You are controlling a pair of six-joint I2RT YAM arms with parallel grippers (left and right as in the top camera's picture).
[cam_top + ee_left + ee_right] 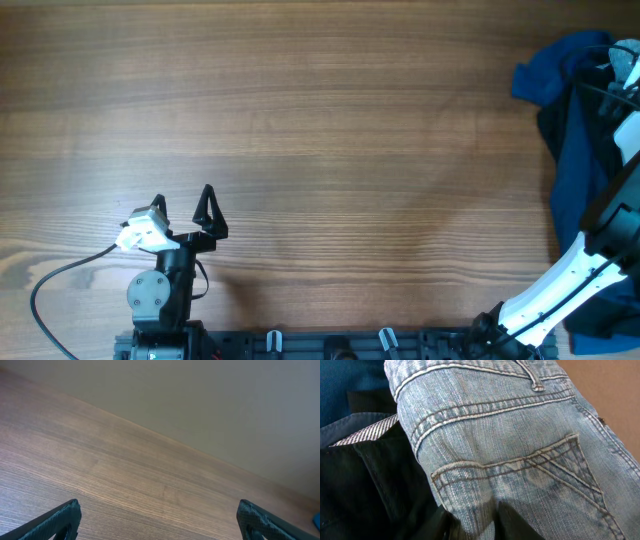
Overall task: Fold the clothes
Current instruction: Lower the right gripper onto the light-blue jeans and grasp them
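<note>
**Right arm reaches into the pile for the jeans**

The right gripper (487, 527) presses into the light blue jeans (510, 450) at the table's far right edge; whether its fingers have pinched denim cannot be told. The left gripper (182, 208) rests spread wide. Next, the jeans likely need dragging onto the bare wooden table (330, 130), clear of the dark blue garment (560, 110).

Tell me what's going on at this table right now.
The right claw is down on a pair of light blue jeans, near a stitched back pocket, in a pile with a dark blue garment at the table's right edge. No fold is made yet. The left claw hangs open over bare wood.
</note>
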